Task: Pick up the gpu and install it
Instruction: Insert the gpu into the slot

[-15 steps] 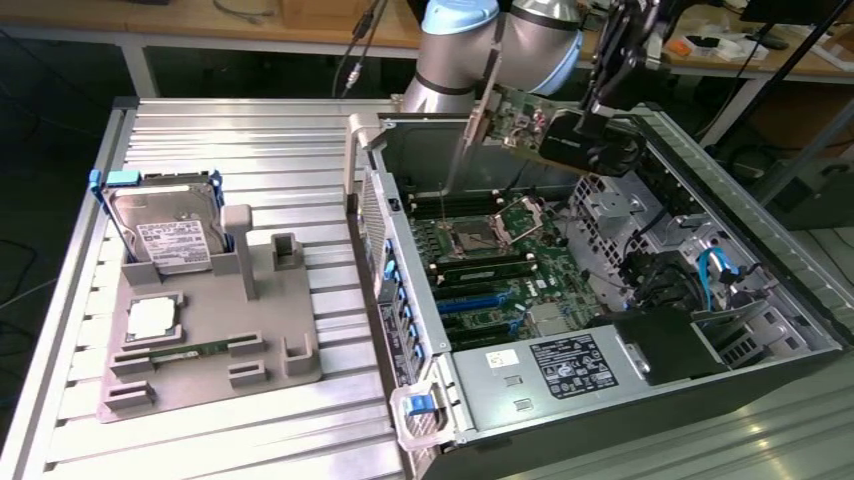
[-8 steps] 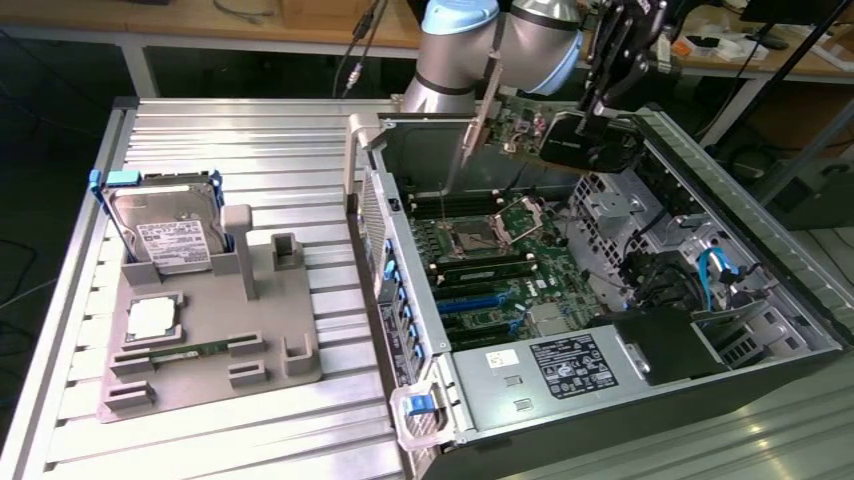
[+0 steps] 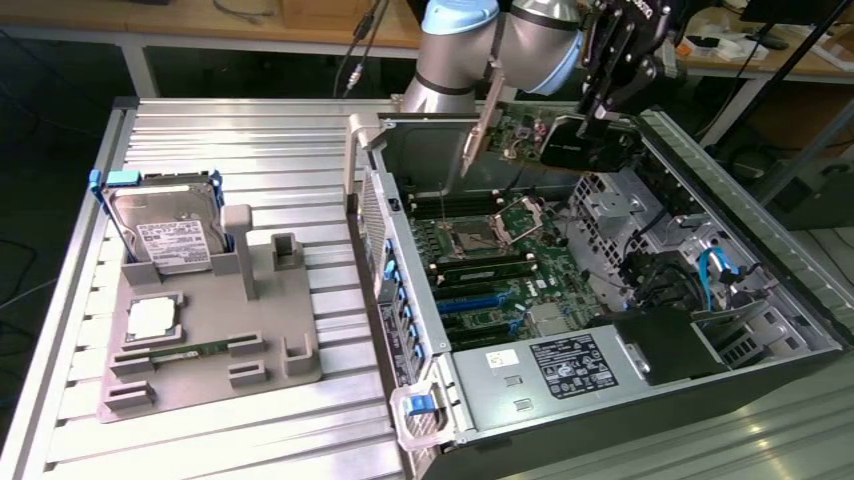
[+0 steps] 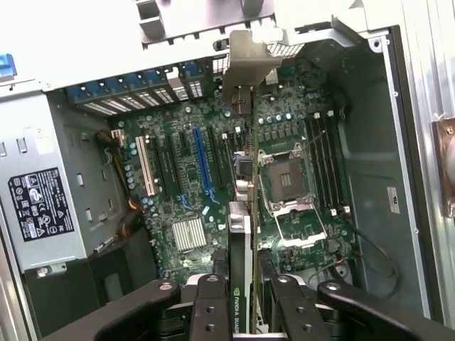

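**benchrat:** ok so what's the black gripper [image 3: 567, 145] up to, got anything in it?

**slotjockey:** yep, its black fingers [image 4: 212, 305] are clamped on either side of the gpu [image 4: 239, 227]. That's a thin flat card with a dark face, a small green logo down by the fingers and a silvery metal bracket at the other end. It's held on edge, up over the far part of the open grey tower case [image 3: 694, 180], clear of the board.

**benchrat:** and what's under it?

**slotjockey:** in the wrist view it runs over the green motherboard [image 4: 192, 177], between the long blue slot [image 4: 201, 160] and the square silver CPU socket [image 4: 288, 185]. A boxy grey power supply with a black label [image 3: 561, 365] sits at the near end of the case. Well off to the exterior view's left, on the ribbed aluminium table [image 3: 240, 130], a grey plastic holder [image 3: 214, 350] has a silver hard drive with a white label [image 3: 167, 235] standing in it.
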Robot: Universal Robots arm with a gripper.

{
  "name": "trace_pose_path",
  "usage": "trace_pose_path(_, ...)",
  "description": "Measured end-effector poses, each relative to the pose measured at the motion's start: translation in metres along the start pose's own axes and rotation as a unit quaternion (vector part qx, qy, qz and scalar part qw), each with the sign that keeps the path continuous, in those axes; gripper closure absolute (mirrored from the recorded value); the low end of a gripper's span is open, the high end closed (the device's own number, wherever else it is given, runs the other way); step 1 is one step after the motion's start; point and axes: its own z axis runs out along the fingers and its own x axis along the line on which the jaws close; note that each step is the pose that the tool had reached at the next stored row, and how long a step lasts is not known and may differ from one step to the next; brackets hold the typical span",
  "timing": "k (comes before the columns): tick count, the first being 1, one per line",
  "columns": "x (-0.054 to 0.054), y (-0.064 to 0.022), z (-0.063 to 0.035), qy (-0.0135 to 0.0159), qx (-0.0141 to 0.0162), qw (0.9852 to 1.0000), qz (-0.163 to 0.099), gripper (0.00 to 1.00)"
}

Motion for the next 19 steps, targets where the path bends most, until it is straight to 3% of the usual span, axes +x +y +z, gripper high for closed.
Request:
trace_pose_path(12,0.001,-0.0012,0.0197,0.0005,-0.0008,0.9996,-0.028,0.73)
trace_pose_path(15,0.001,-0.0012,0.021,0.0005,-0.0003,0.9985,-0.055,0.73)
trace_pose_path(19,0.001,-0.0012,0.0224,0.0004,0.0004,0.9958,-0.092,0.73)
